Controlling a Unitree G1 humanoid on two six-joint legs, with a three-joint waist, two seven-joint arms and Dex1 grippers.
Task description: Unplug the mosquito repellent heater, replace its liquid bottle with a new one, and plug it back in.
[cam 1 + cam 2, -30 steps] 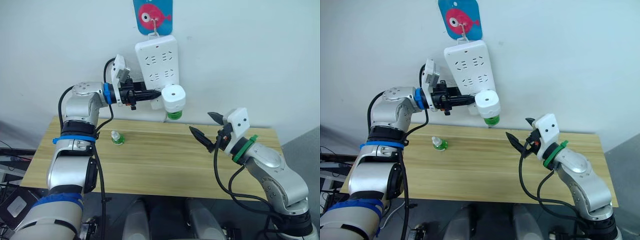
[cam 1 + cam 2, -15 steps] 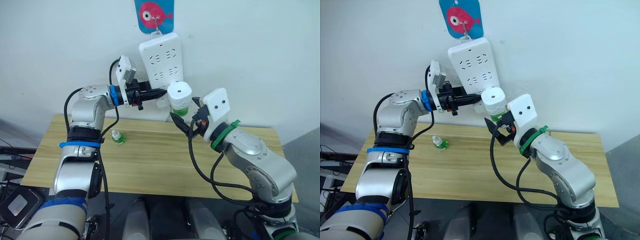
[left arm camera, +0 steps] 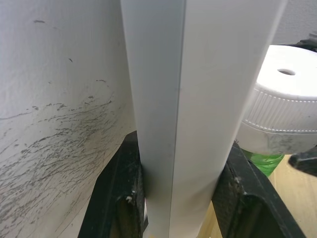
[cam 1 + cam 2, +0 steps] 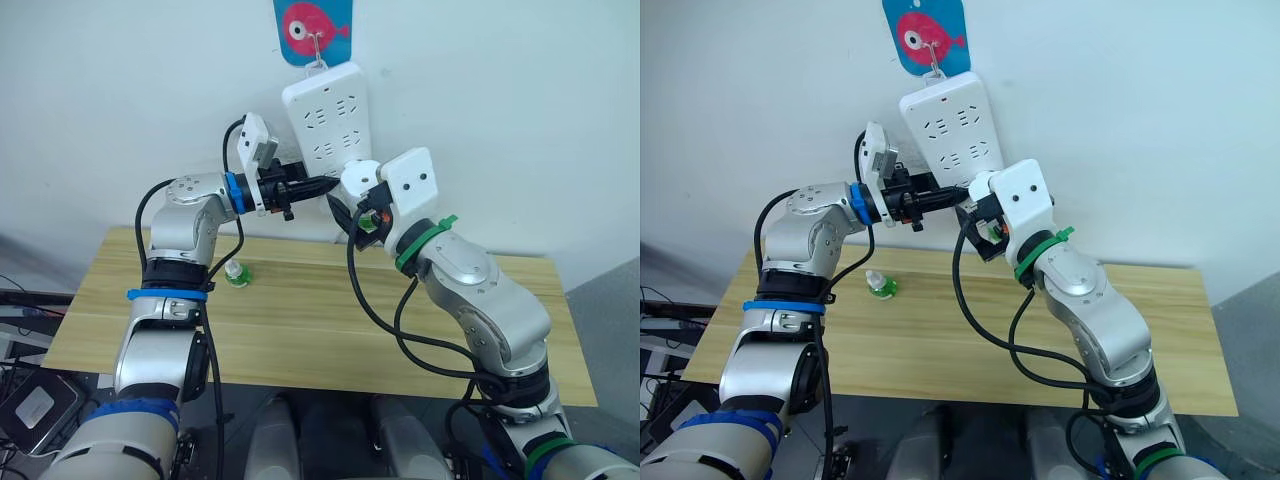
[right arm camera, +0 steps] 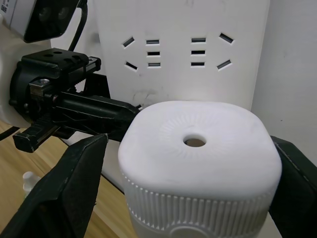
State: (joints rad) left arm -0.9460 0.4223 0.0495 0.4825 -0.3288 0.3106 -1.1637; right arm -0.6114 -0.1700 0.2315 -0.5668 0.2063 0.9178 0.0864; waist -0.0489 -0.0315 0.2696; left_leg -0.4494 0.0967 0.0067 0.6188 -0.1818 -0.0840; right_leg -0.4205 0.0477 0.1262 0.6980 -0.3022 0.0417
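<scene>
The left gripper (image 3: 176, 208) clamps the power strip's (image 4: 330, 115) edge; the right gripper's (image 5: 190, 191) 2 fingers stand open around the mosquito repellent heater (image 5: 200, 148).

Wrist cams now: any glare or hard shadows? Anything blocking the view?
Left wrist view: the power strip, clamped in the left claw, blocks the centre, one face in shade. Right wrist view: the heater is evenly lit, with no glare; its vent hole and ribs are readable between the open right claw.
</scene>
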